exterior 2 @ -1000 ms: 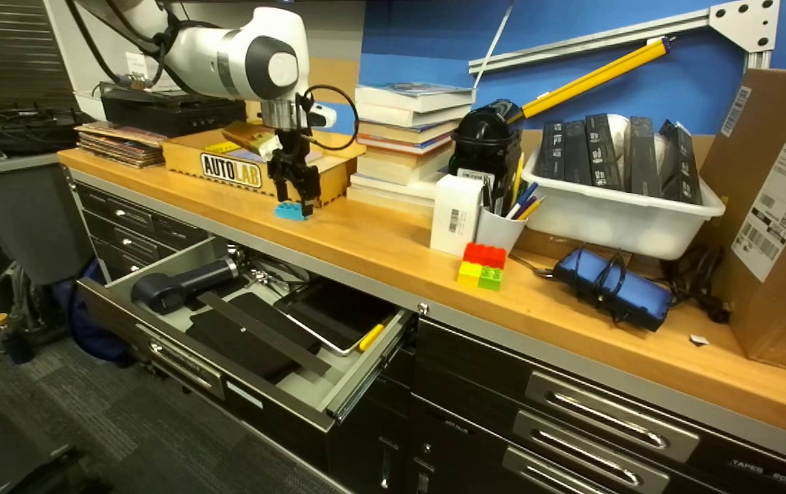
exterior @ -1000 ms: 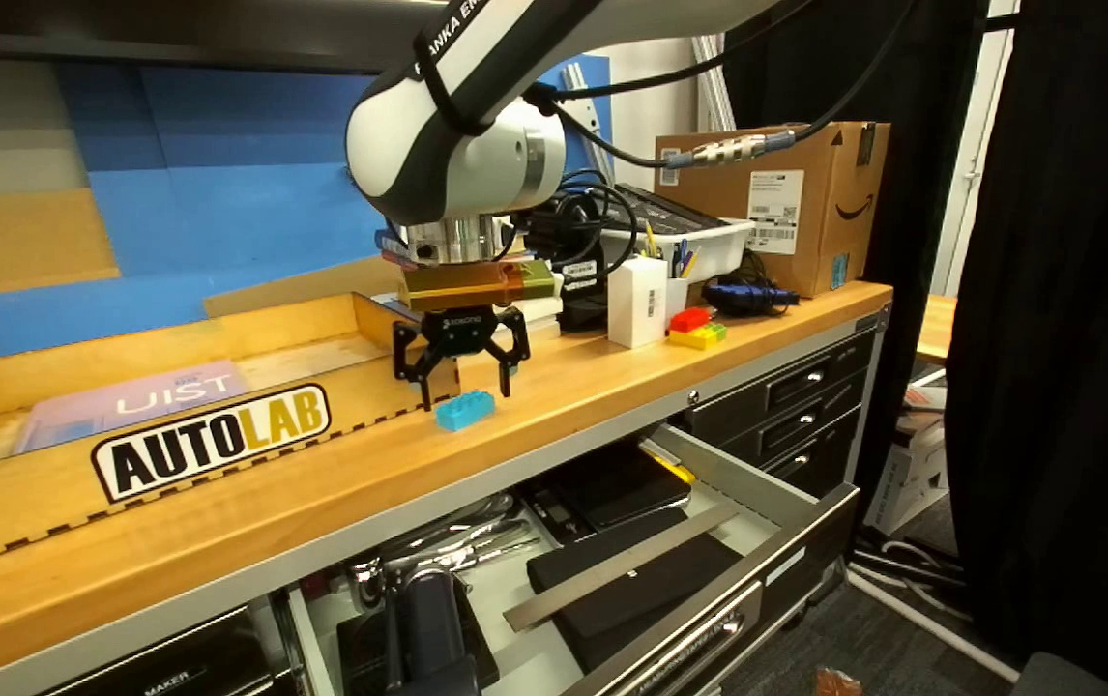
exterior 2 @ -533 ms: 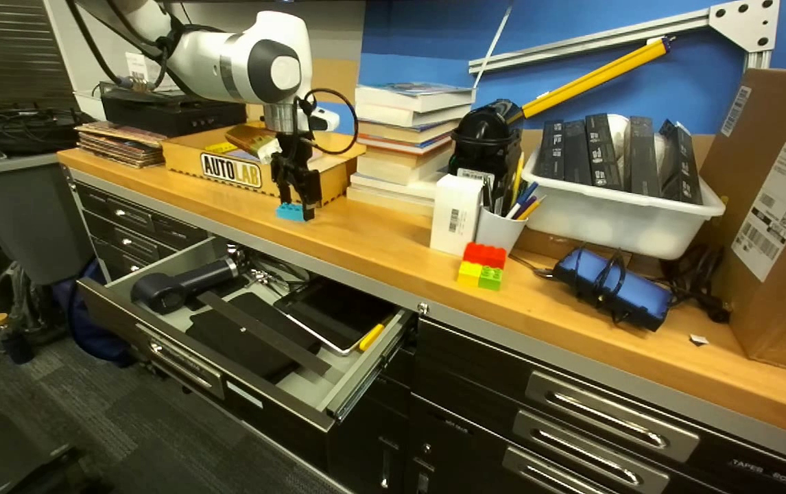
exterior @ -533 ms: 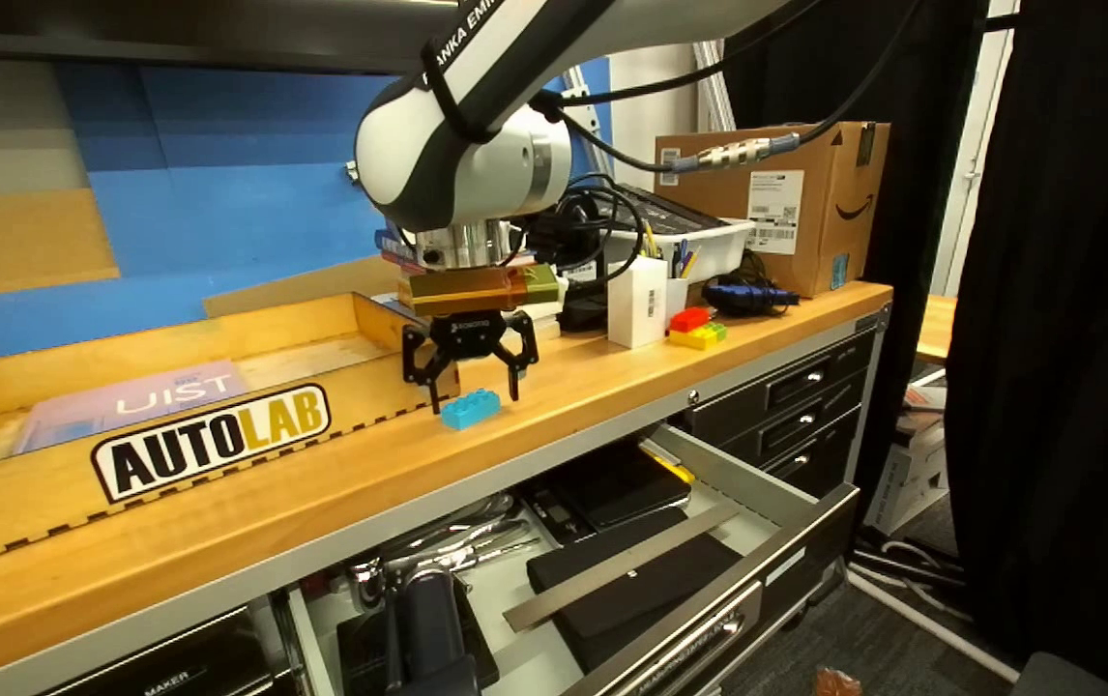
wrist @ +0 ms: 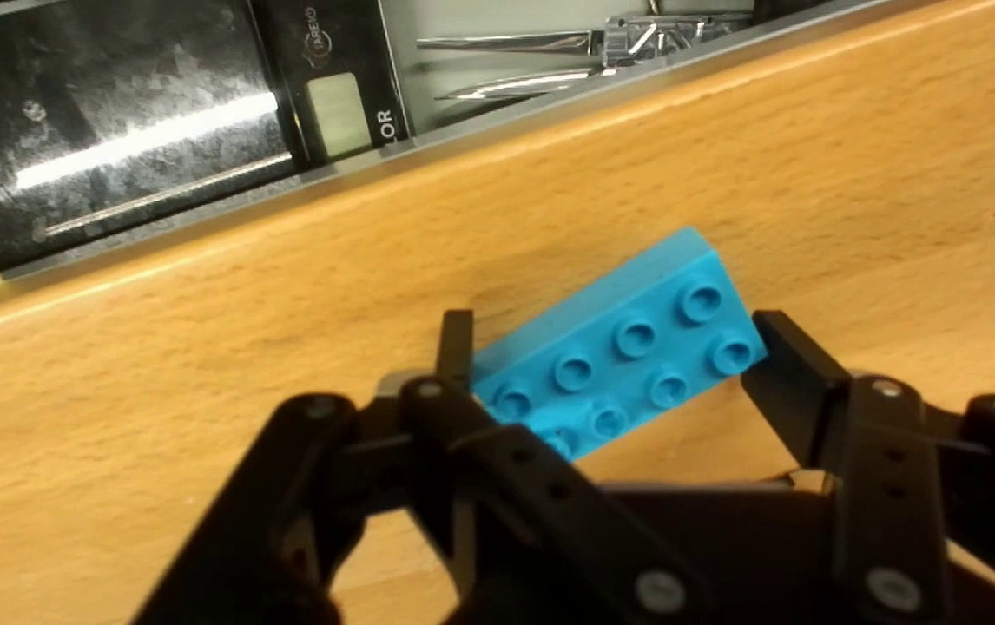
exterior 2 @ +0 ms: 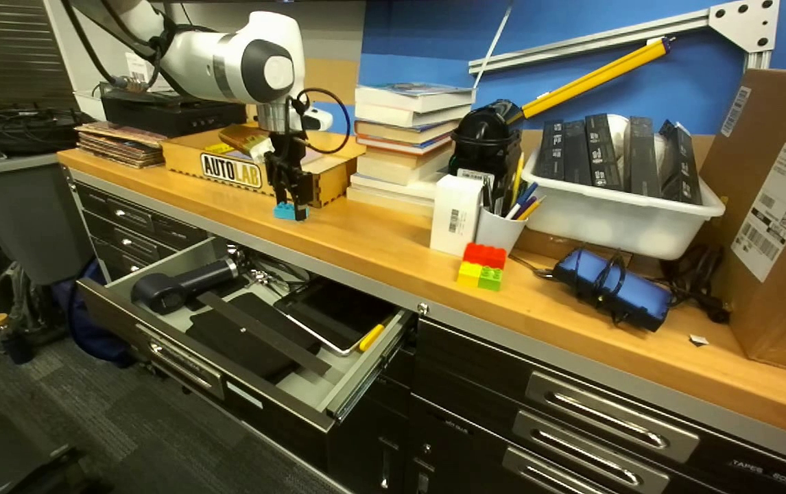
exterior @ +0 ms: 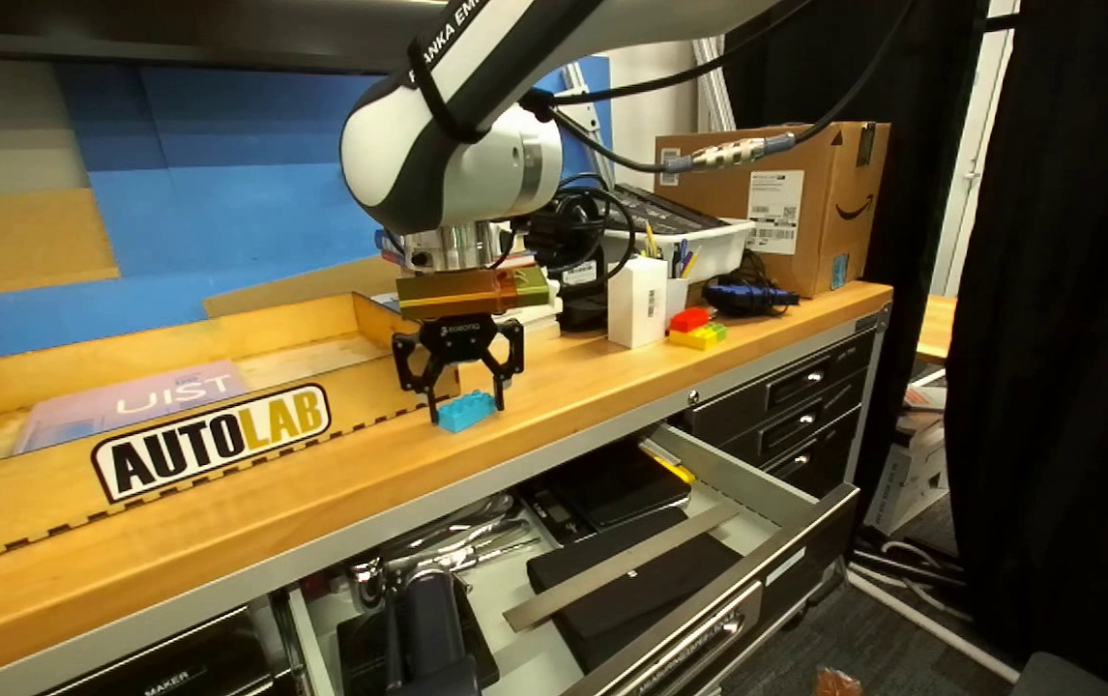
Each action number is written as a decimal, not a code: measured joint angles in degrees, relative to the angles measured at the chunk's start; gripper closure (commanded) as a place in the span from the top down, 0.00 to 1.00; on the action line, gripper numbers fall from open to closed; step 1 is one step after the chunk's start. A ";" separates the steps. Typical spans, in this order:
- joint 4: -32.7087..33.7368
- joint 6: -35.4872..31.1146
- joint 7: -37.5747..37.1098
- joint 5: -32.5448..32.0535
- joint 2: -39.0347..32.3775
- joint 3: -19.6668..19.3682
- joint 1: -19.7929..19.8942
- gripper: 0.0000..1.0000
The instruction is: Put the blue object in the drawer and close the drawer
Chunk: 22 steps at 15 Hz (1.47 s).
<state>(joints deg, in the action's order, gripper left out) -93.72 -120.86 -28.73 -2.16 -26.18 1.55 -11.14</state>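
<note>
Some room between blue block (wrist: 623,365) and worktop edge (wrist: 550,137) — hand (exterior: 467,410) half-spread around the block, grip unclear.

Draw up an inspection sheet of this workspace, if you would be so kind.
Surface: wooden worktop, AUTOLAB tray on it.
Job's things: blue block on the worktop; drawer open, metal strip inside.
Clutter: toy bricks, white box, book stack.
Hand: fingers flank the block; whether it is gripped cannot be told.
Cables: metal cable connector near the arm; cable-wrapped blue device on the worktop.
Surroundings: blue wall panel, black curtain.
</note>
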 measured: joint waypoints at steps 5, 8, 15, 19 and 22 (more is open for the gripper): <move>-4.28 0.28 -0.70 0.00 3.00 0.00 -0.20 0.52; -10.78 0.43 -2.09 0.01 7.55 0.03 -0.27 0.52; -28.62 -3.50 -7.54 1.21 15.53 0.00 1.17 0.52; -34.69 -10.61 -9.05 4.08 14.54 -0.05 3.18 0.95; -36.33 -13.50 -9.05 6.66 13.52 -0.05 3.73 1.00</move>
<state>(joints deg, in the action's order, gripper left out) -130.04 -134.36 -37.78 4.50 -12.65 1.51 -7.41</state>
